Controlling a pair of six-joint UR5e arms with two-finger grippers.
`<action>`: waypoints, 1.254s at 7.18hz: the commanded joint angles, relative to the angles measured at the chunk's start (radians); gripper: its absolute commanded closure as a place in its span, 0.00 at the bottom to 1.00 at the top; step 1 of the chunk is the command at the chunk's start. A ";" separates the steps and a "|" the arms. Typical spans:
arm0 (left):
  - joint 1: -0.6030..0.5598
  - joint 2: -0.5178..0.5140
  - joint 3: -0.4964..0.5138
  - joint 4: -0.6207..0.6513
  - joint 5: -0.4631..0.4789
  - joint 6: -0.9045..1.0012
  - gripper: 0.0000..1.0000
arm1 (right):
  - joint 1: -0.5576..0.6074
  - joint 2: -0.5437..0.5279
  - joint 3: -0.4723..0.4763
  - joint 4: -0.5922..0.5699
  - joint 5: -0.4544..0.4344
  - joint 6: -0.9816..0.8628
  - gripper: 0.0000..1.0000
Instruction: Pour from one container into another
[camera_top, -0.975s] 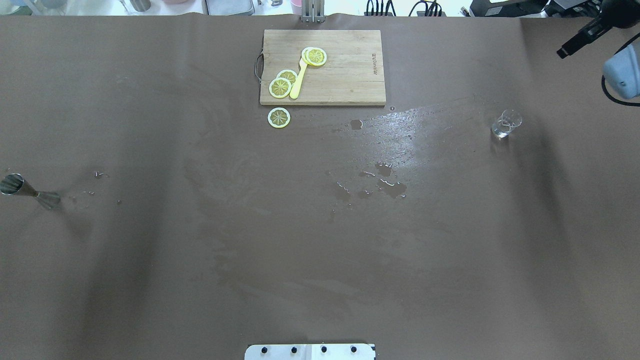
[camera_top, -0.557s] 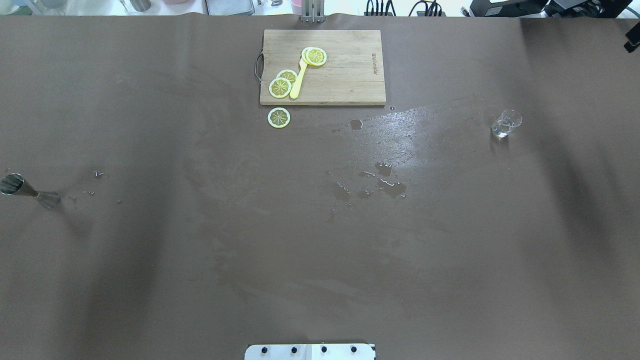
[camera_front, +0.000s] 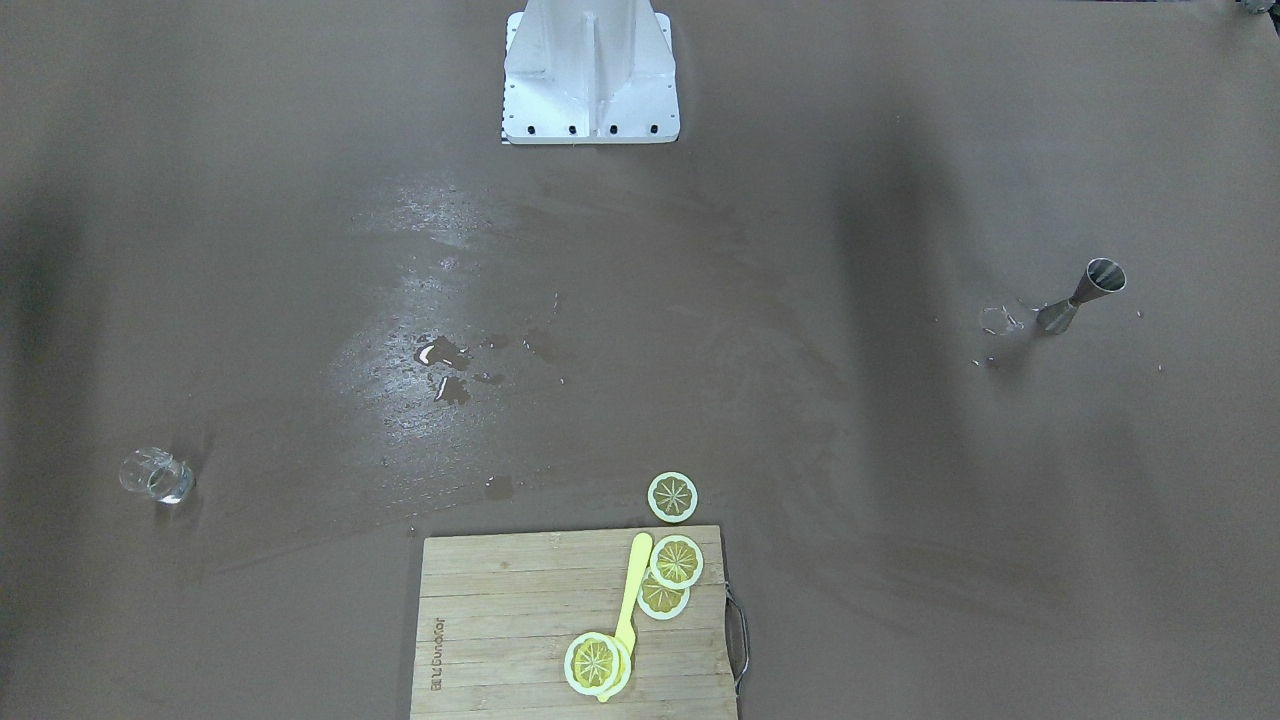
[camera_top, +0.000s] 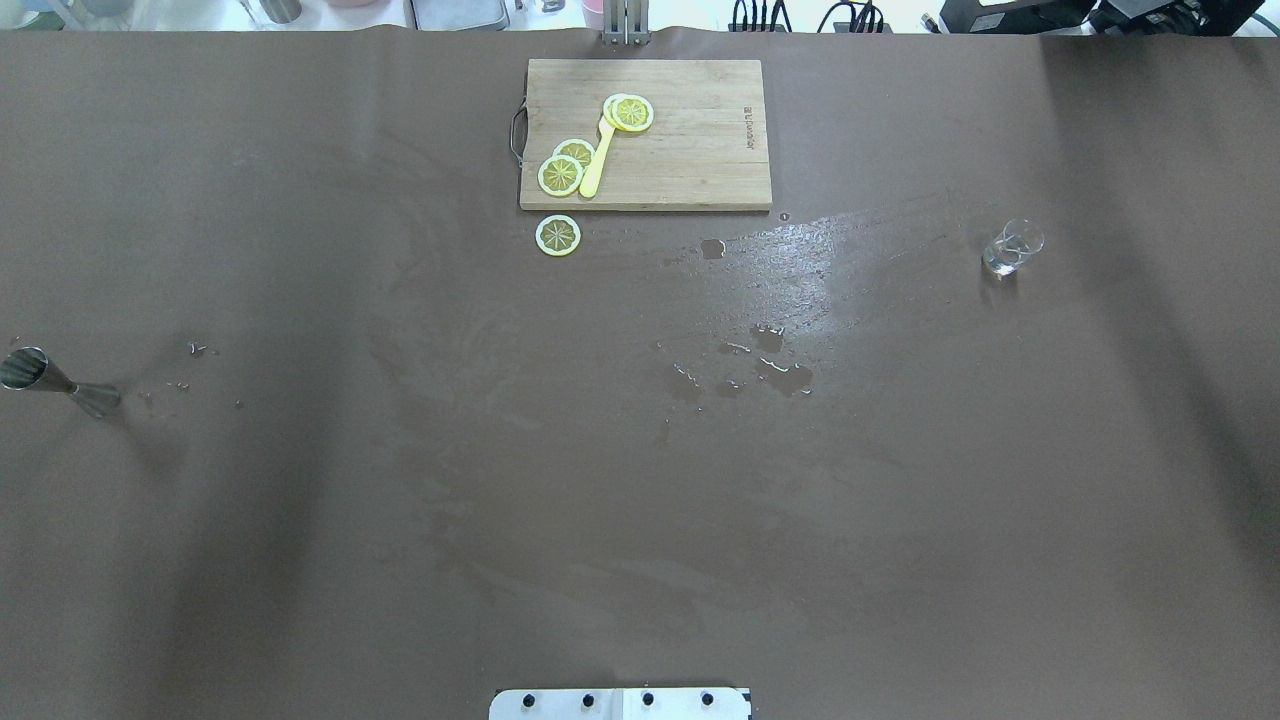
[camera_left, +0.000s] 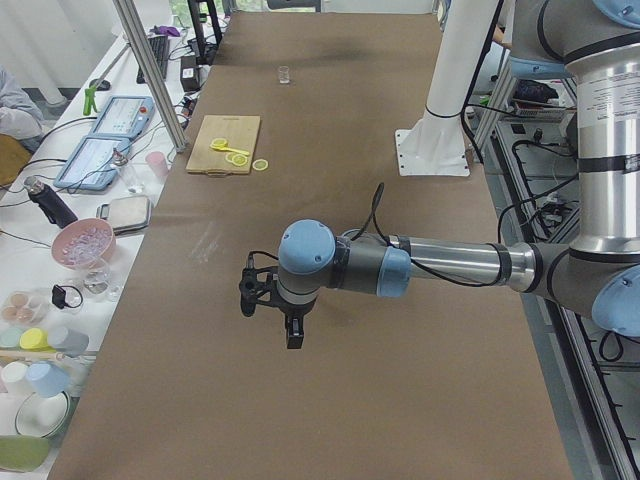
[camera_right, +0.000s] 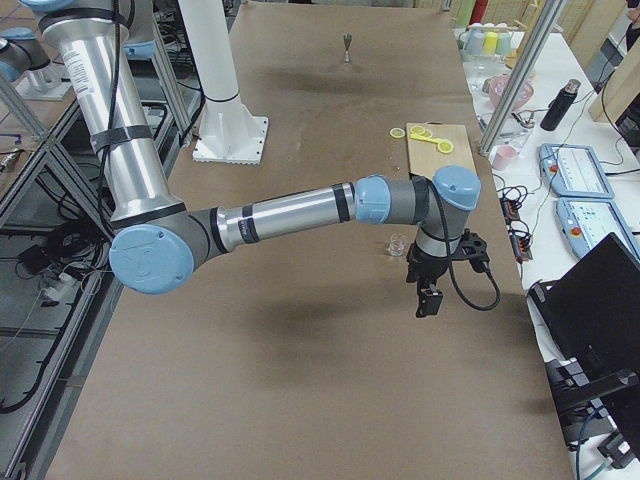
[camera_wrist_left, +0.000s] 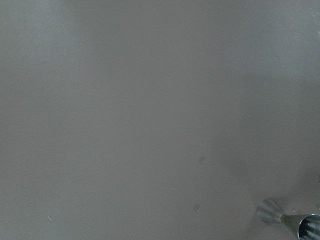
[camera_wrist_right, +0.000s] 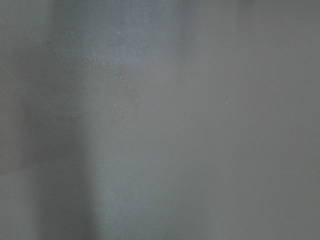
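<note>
Grippers: right gripper (camera_right: 428, 298) gone from overhead view since a second ago; left gripper (camera_left: 290, 330) likewise unseen there; spread of both cannot be told. Steel jigger (camera_top: 62, 385) stands far left, glass (camera_top: 1012, 246) far right, puddles (camera_top: 785, 375) between, cutting board (camera_top: 690, 150) beyond.

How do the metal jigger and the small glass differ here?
The jigger is opaque steel with a pinched waist; the glass is clear, with no waist. The jigger stands far on the robot's left, the glass far on its right. Both stand upright, unheld.
</note>
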 joint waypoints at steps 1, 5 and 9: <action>0.002 -0.032 0.059 -0.001 0.000 -0.003 0.01 | 0.043 -0.111 0.014 0.038 0.094 -0.002 0.00; -0.001 -0.095 0.128 0.000 -0.039 -0.006 0.01 | 0.045 -0.220 0.011 0.230 0.133 0.009 0.00; -0.001 -0.091 0.073 -0.006 -0.048 -0.006 0.01 | 0.040 -0.194 0.022 0.225 0.159 0.013 0.00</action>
